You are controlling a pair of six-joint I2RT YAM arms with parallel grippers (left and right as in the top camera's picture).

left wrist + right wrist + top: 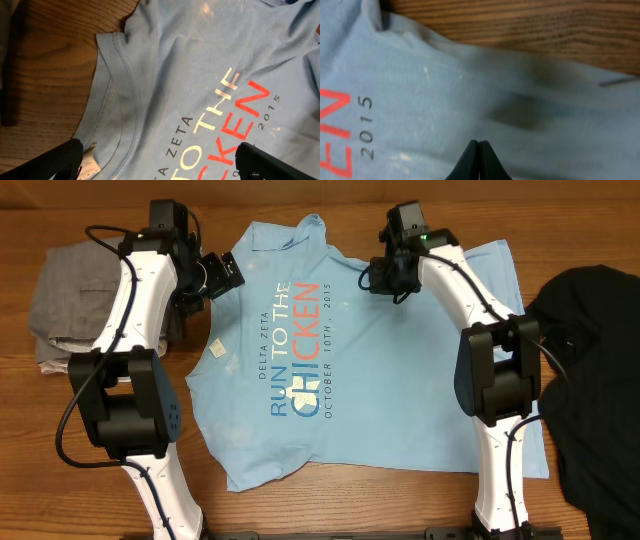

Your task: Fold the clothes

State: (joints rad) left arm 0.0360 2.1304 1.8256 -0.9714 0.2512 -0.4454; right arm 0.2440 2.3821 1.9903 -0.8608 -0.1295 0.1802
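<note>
A light blue T-shirt (400,380) lies spread flat on the wooden table, print side up, its collar toward the left. My left gripper (225,272) is open and hovers over the collar (112,95) and the white neck tag (90,157); its fingers (162,167) straddle the printed letters. My right gripper (375,278) is over the shirt's far edge. In the right wrist view its jaws (479,145) are pressed together just above the blue fabric (445,100), with nothing seen between them.
A folded grey pile of clothes (70,290) lies at the far left. A crumpled black garment (590,370) lies at the right edge. Bare wood (520,25) shows beyond the shirt's far edge.
</note>
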